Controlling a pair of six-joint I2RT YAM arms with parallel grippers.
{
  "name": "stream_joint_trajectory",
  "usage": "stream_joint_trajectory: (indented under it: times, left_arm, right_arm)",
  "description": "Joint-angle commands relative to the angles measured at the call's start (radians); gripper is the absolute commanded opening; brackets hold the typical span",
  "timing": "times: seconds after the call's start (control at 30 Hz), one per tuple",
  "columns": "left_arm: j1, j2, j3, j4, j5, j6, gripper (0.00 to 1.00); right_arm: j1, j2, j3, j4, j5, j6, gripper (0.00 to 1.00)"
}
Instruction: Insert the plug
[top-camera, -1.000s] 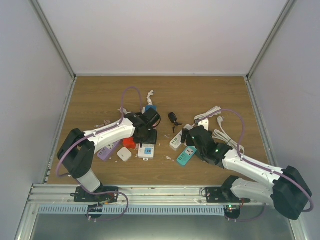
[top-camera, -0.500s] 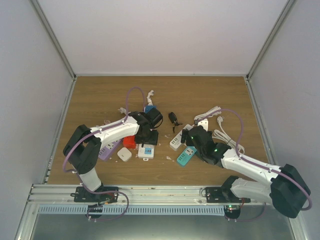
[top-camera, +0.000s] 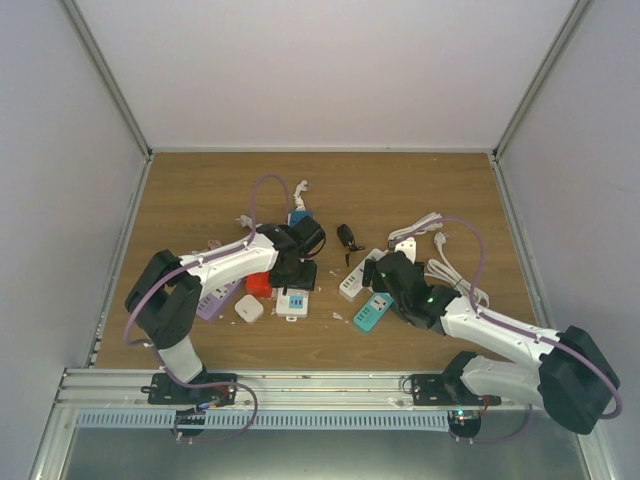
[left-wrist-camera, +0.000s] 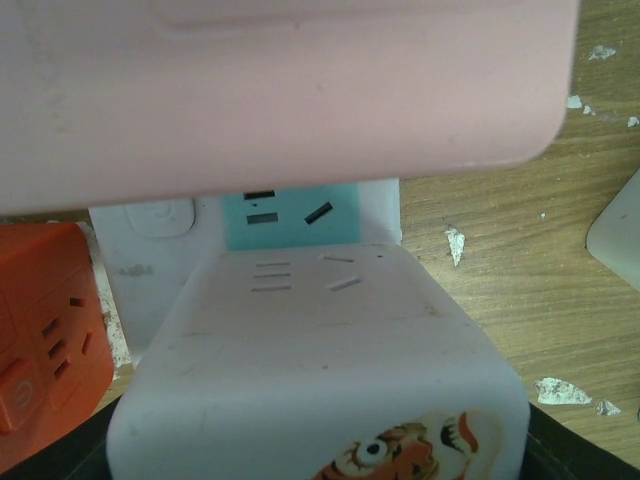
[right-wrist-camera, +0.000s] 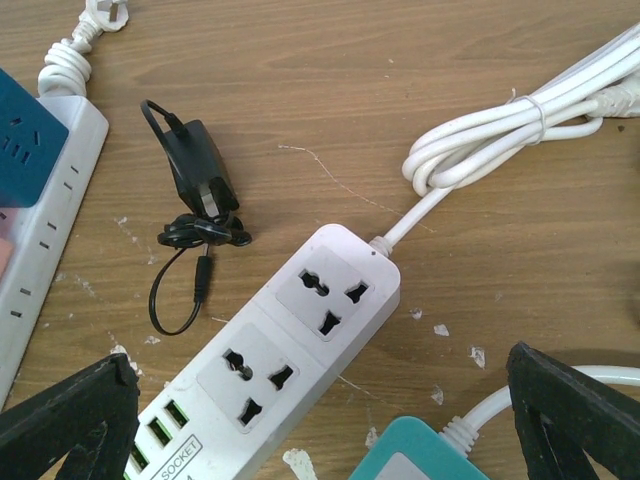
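R tool (right-wrist-camera: 320, 365), spread wide w/ nothing in it, is the nearer one: black plug (right-wrist-camera: 195, 165) lies at 11 o'clock from it, long side 11-to-5, white strip (right-wrist-camera: 300, 330) at 12.

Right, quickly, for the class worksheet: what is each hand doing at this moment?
Left hand: closed on the white tiger-sticker adapter.
Right hand: open, holding nothing.

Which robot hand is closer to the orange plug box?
Left. The left gripper is just beside the orange plug box, on its right in the top view. The right gripper is farther right, by the teal power strip.
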Motion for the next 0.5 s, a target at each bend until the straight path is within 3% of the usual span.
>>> stream_joint_trajectory:
  times: [0.0,0.13,0.27,0.47]
  left_arm:
    - [-0.006,0.015,0.036,-0.092,-0.036,0.02,0.67]
    - [-0.006,-0.005,0.094,-0.134,-0.059,0.036,0.74]
    - [-0.003,0.0,0.113,-0.168,-0.092,0.05,0.73]
    - [-0.003,0.008,0.093,-0.139,-0.047,0.056,0.58]
  right_arm:
    - [-0.009,-0.009,0.02,0.015,0.039,0.001,1.0]
    - [-0.011,-0.019,0.017,0.018,0.039,0.001,1.0]
    - [-0.012,-0.02,0.019,0.012,0.034,-0.005,1.0]
    - [-0.013,-0.023,0.017,0.009,0.036,-0.001,1.0]
